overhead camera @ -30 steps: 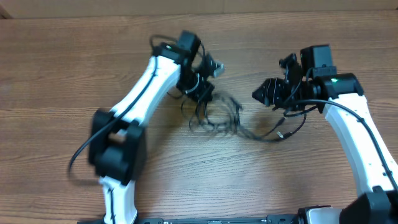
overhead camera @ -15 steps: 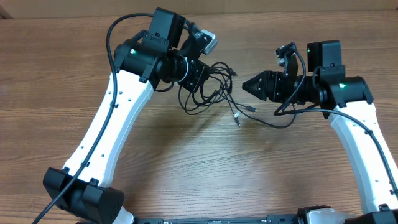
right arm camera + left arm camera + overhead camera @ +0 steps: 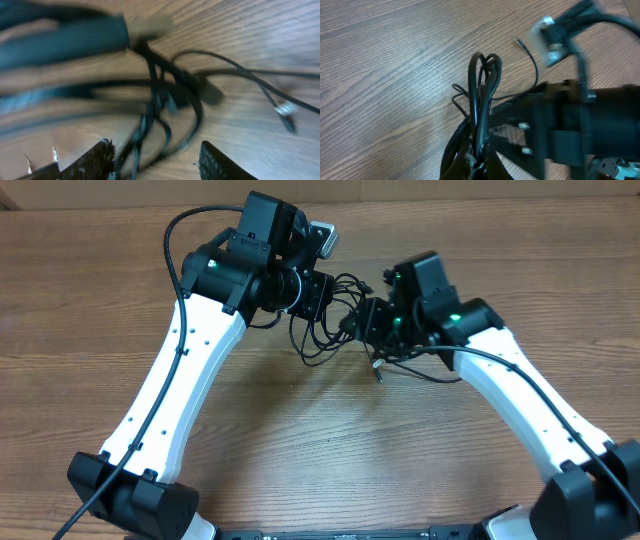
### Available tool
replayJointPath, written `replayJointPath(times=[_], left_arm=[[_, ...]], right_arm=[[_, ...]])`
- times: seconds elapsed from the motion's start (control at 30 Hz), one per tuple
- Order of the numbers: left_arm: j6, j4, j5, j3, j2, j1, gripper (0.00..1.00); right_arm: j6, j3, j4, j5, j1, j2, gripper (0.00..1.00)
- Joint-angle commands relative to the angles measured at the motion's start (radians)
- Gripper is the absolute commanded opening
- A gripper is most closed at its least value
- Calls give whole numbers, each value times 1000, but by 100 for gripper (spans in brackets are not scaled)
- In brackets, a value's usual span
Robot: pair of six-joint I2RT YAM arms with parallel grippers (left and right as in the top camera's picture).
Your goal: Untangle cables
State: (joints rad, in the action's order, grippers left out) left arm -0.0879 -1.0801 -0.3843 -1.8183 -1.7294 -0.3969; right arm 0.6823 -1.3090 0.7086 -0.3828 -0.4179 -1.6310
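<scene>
Above the brown wood-grain tabletop (image 3: 90,290), the left gripper holds a tangle of thin black cables (image 3: 335,320) at far centre, one silvery-tipped plug end (image 3: 379,368) nearer.

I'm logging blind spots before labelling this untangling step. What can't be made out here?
- How many cables form the knot: overhead, strands too thin and overlapping; right wrist view blurred.
- Which strands the left gripper pinches: cut off by the left wrist view's bottom edge; overhead, its wrist covers it.
- Whether the right gripper touches a strand: blur there; overhead, its body hides the fingers.
</scene>
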Motion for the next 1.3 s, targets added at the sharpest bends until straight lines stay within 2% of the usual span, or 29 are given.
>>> replayJointPath(times=[0.0, 0.13, 0.23, 0.3, 0.37, 0.4, 0.47, 0.63, 0.8, 0.83, 0.9, 0.97, 1.07, 1.27], left_arm=[[-25, 5, -16, -4, 37, 6, 4], [-24, -9, -7, -5, 40, 39, 4], [-25, -21, -8, -5, 55, 138, 4], [-24, -32, -7, -5, 56, 187, 4], [-11, -61, -6, -4, 56, 237, 4], [43, -103, -6, -4, 56, 277, 4], [77, -127, -5, -3, 56, 284, 4], [119, -165, -9, -2, 55, 277, 4], [119, -206, -9, 0, 48, 254, 4], [119, -207, -9, 4, 45, 243, 11], [118, -211, -9, 11, 29, 206, 37], [118, -217, -9, 12, 6, 177, 52], [118, -221, -11, 12, -33, 142, 61], [119, -154, -154, 12, -134, 101, 61]], right_arm=[[108, -20, -50, 36, -14, -55, 54], [190, -20, 32, 144, -8, -100, 53], [208, -20, 174, 317, 17, -103, 53], [204, -20, 234, 392, 36, -103, 48], [138, -20, 267, 436, 57, -103, 43], [37, -20, 274, 424, 82, -103, 28], [-44, -20, 271, 397, 92, -103, 17], [-245, -20, 243, 243, 93, -102, 6], [-432, -21, 224, -28, 93, -86, 4], [-464, -21, 225, -80, 93, -78, 4], [-504, -21, 227, -166, 93, -51, 4], [-535, -21, 227, -235, 93, -19, 4], [-535, -21, 227, -248, 93, 24, 4], [-530, -21, 228, -288, 93, 86, 4]])
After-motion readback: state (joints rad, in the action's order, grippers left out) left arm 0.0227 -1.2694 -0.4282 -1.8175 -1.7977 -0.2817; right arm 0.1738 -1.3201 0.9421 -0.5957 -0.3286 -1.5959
